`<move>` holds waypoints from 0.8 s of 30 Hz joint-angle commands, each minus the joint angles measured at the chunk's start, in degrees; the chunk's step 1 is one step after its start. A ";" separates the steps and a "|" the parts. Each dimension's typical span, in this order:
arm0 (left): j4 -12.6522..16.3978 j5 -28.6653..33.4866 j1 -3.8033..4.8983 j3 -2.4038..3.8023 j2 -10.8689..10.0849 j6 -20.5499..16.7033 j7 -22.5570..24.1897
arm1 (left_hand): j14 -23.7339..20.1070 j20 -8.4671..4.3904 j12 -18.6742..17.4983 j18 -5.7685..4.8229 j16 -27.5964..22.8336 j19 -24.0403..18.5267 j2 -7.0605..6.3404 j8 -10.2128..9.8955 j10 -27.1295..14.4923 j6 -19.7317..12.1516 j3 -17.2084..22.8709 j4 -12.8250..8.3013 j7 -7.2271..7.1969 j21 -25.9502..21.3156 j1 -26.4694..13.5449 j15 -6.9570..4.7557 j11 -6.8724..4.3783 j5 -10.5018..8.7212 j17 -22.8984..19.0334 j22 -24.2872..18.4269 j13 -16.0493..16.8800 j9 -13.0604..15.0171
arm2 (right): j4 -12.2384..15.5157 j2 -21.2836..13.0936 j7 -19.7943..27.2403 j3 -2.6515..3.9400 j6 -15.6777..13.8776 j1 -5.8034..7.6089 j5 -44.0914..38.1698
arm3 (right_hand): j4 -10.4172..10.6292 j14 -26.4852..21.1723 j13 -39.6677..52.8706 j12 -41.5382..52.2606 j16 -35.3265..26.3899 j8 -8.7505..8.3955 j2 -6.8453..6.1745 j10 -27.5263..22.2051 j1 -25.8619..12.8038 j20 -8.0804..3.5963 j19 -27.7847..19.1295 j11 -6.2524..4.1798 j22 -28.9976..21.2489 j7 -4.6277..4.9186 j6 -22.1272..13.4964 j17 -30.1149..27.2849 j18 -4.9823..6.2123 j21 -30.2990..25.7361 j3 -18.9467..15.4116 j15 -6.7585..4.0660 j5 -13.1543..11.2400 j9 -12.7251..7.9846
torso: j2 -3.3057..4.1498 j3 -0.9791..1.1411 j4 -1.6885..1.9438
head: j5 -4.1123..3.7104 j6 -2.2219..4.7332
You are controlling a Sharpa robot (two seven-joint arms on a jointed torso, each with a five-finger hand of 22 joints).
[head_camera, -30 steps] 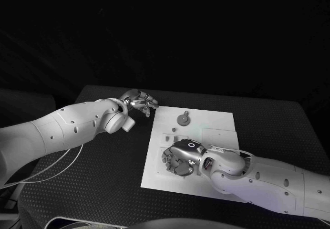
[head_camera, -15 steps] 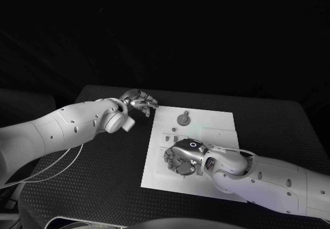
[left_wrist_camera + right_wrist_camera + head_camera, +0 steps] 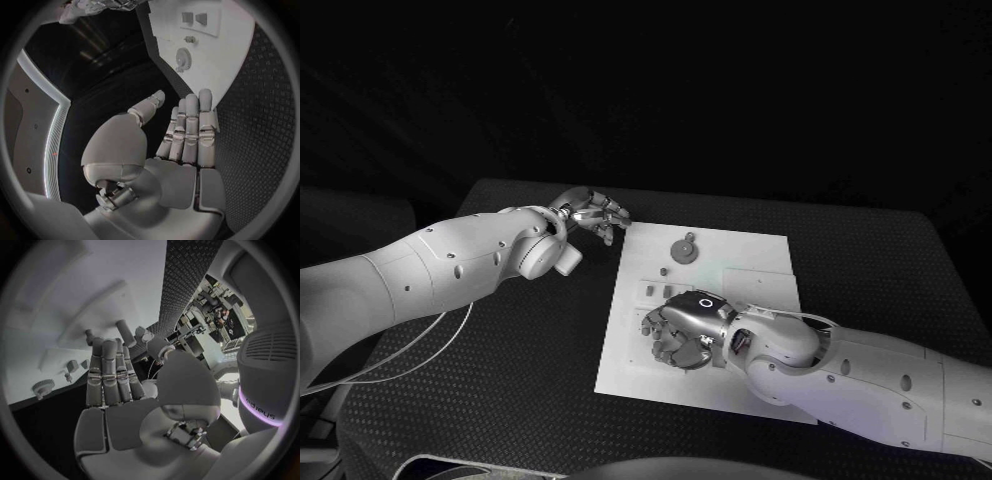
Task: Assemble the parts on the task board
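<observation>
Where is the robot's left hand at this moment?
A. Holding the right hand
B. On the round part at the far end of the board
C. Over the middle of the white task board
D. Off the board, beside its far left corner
D: in the head view the left hand is over the black table, just off the far left corner of the task board, holding nothing.

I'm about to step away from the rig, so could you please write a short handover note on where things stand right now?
Left hand: open, fingers straight, holds nothing, over the table beside the board's far left corner.
Right hand: down over the near left part of the board, fingers curled; whether it grips a part cannot be told.
Round part: lies loose on the board's far end, untouched.
Small parts: near the board's middle, just beyond the right hand.
Done: nothing visibly assembled. Left: the assembly.
</observation>
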 commanded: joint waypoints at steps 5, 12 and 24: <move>0.04 0.39 0.08 0.04 0.04 0.70 0.27 | 0.27 -0.08 -0.30 3.26 -0.31 0.15 0.00 -0.34 -0.60 0.02 -0.33 -0.02 0.41 -0.21 -0.54 0.14 0.05 -0.21 0.10 0.08 -0.08 0.01 | -0.25 -0.44 -0.80 -0.20 0.46 -0.23 0.38 | 0.24 -0.99 -0.10 -0.05 0.99 -0.24 -0.78 -1.28 -0.28 0.10 -0.86 0.43 1.33 -0.01 -0.88 -0.28 -0.58 0.70 -0.71 0.32 -0.35 -0.23 | 0.01 -0.01 0.01 | -0.03 -0.06; -0.06 0.39 0.08 0.04 0.02 0.65 0.30 | 0.27 -0.07 -0.28 3.27 -0.33 0.16 0.01 -0.34 -0.62 0.00 -0.32 -0.03 0.41 -0.23 -0.51 0.14 0.05 -0.21 0.12 0.09 -0.09 0.01 | 0.96 -1.86 -0.13 -0.11 -2.35 -0.03 1.43 | 0.26 -1.12 -0.01 0.13 1.52 -0.09 -0.67 -1.29 0.05 0.13 -0.95 0.42 1.32 0.25 -0.81 -0.45 -0.46 1.10 -0.67 0.30 -0.32 -0.24 | -0.01 0.01 0.00 | -0.21 0.10; -0.13 0.55 0.08 0.04 -0.20 -2.01 1.58 | 0.39 -0.12 0.94 3.29 -0.45 0.27 0.15 0.03 1.50 0.56 -0.39 0.32 0.19 -0.39 -0.71 -0.25 -0.53 -0.21 0.37 0.28 0.49 0.18 | 1.02 -9.42 -0.71 3.29 0.36 6.03 18.99 | 4.50 1.80 4.32 5.66 3.90 0.39 1.49 7.98 -4.10 -0.74 1.40 -3.01 1.14 1.24 -0.85 -2.13 -0.10 3.68 -1.97 -2.89 -0.35 -0.33 | -0.08 -0.03 -0.24 | -2.40 2.00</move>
